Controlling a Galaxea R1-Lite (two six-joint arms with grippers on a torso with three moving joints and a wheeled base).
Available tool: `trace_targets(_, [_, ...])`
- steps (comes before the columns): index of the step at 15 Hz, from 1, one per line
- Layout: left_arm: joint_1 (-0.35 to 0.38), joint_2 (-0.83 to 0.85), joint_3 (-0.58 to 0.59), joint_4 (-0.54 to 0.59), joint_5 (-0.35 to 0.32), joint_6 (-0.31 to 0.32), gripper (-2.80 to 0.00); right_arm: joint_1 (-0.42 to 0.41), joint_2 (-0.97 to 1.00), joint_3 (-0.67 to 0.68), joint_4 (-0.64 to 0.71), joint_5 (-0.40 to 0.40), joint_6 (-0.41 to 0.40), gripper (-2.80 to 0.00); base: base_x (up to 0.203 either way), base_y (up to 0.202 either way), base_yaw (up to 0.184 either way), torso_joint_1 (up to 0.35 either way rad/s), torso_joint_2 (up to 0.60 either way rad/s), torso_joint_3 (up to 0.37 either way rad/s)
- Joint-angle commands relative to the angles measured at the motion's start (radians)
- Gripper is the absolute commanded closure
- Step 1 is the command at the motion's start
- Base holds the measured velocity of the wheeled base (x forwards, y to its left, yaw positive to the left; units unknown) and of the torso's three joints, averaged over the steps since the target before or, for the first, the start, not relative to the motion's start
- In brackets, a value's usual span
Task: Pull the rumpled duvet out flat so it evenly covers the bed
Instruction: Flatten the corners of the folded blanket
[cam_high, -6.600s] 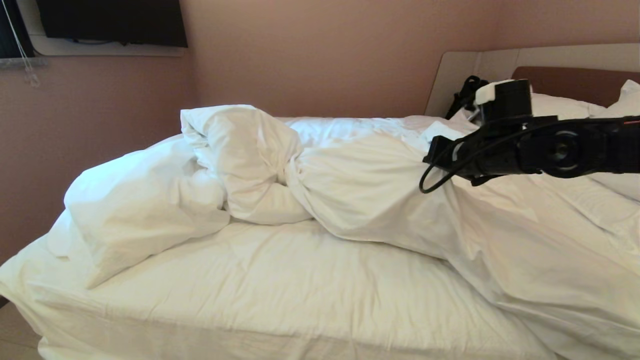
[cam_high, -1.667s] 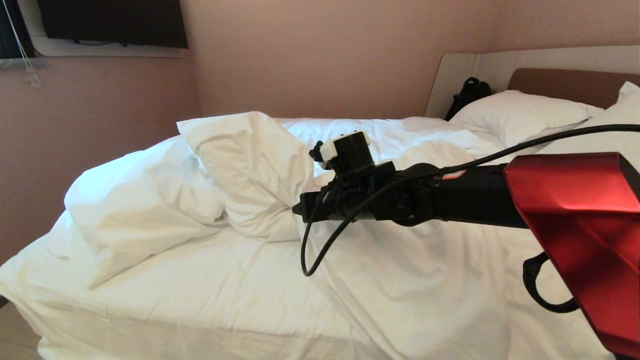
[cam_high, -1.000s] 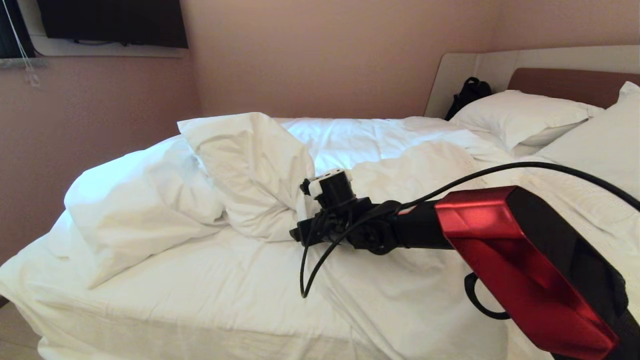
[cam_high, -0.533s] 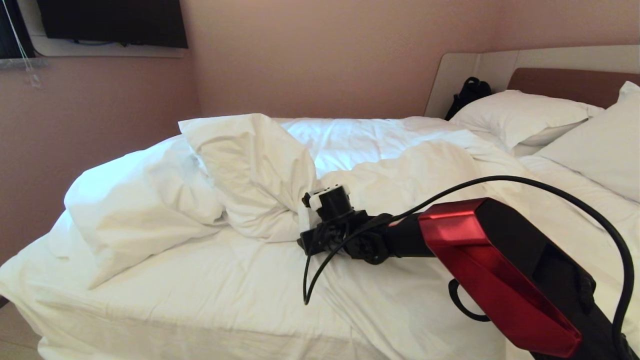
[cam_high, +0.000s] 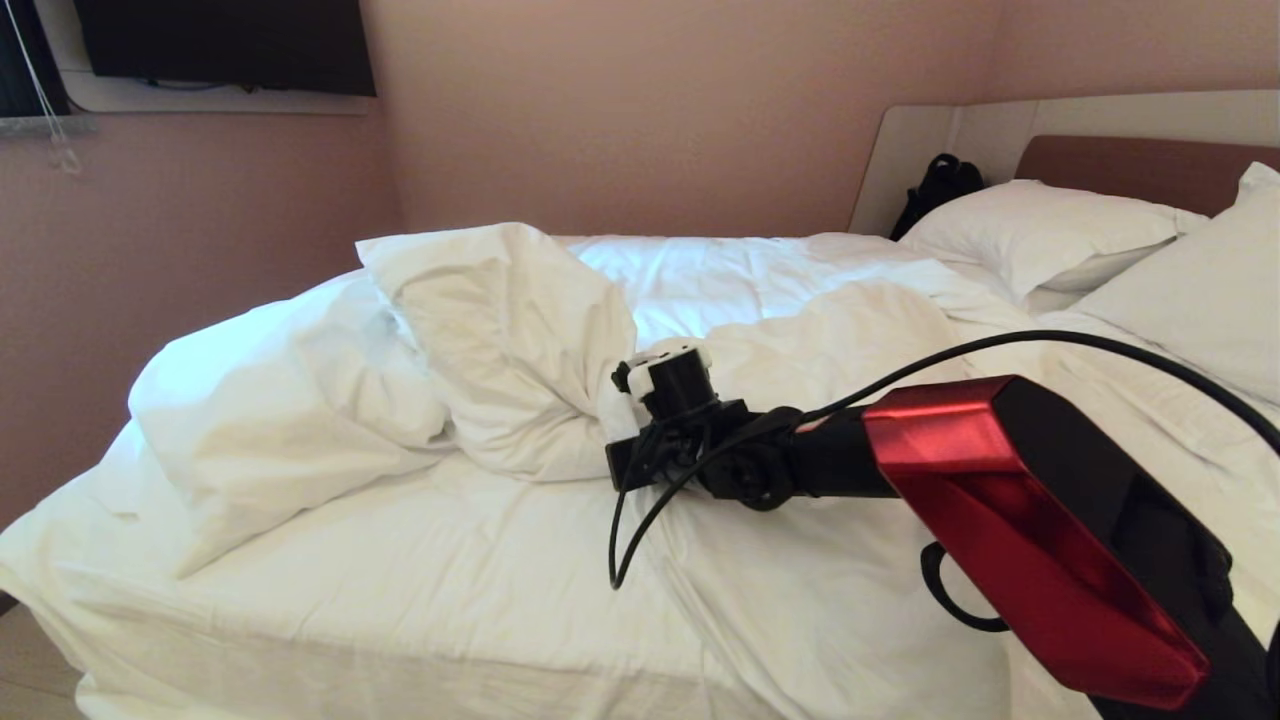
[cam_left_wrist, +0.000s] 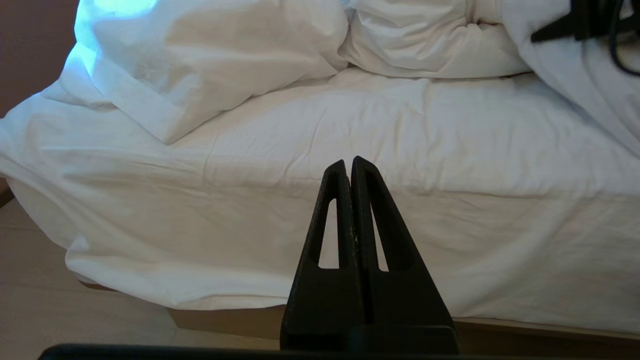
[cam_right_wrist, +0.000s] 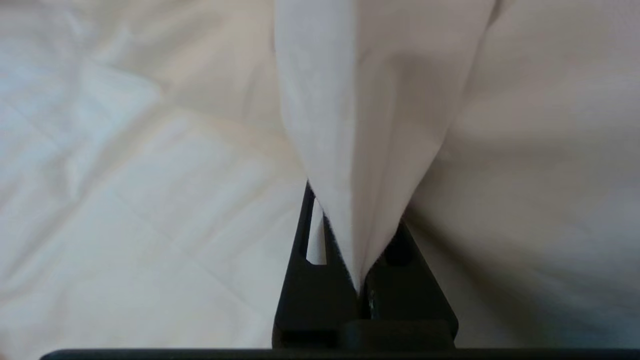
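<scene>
The white duvet (cam_high: 300, 400) lies bunched on the bed (cam_high: 400, 590), with a puffy heap at the foot end and a twisted ridge across the middle. My right gripper (cam_high: 612, 466) reaches over the bed to that ridge. In the right wrist view the right gripper (cam_right_wrist: 356, 210) is shut on a fold of the duvet (cam_right_wrist: 360, 125), which rises tent-like from between the jaws. My left gripper (cam_left_wrist: 348, 162) hangs shut and empty, low in front of the bed's near side.
Two white pillows (cam_high: 1040, 235) (cam_high: 1200, 300) lean at the brown headboard (cam_high: 1130, 160), with a black bag (cam_high: 935, 190) beside them. The bare mattress sheet (cam_left_wrist: 350, 125) fills the near half. The tan bed base (cam_left_wrist: 225, 320) and pale floor (cam_left_wrist: 50, 300) show below. A pink wall stands behind.
The right arm swung from the pillow end to the middle of the bed and sank onto the duvet ridge. Its jaws closed on a fold there. The left arm stayed still.
</scene>
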Motion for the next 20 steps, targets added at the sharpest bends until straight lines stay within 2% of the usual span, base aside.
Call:
trace_targets(1, [0.0,0.0,0.0,0.0,0.0,0.0,0.0,-0.008,-0.1,0.022,0.0,0.0,0.004,0.0,0.0,0.0,0.0,0.0,0.0,0.0])
trace_targets(5, [0.0,0.0,0.0,0.0,0.0,0.0,0.0,-0.041,-0.281,0.141,0.003,0.014,0.049,0.0,0.0,0.0,0.0,0.0,0.0,0.0])
trace_targets(8, [0.0,0.0,0.0,0.0,0.0,0.0,0.0,-0.062,-0.458,0.277,0.002,0.058,0.071,0.0,0.0,0.0,0.0,0.0,0.0,0.0])
trace_targets(15, [0.0,0.0,0.0,0.0,0.0,0.0,0.0,-0.077,-0.884,0.568,0.015,0.138,0.079,0.0,0.0,0.0,0.0,0.0,0.0,0.0])
trace_targets(20, [0.0,0.0,0.0,0.0,0.0,0.0,0.0,-0.077,-1.119,0.702,0.111,0.169,0.077,0.0,0.0,0.0,0.0,0.0,0.0,0.0])
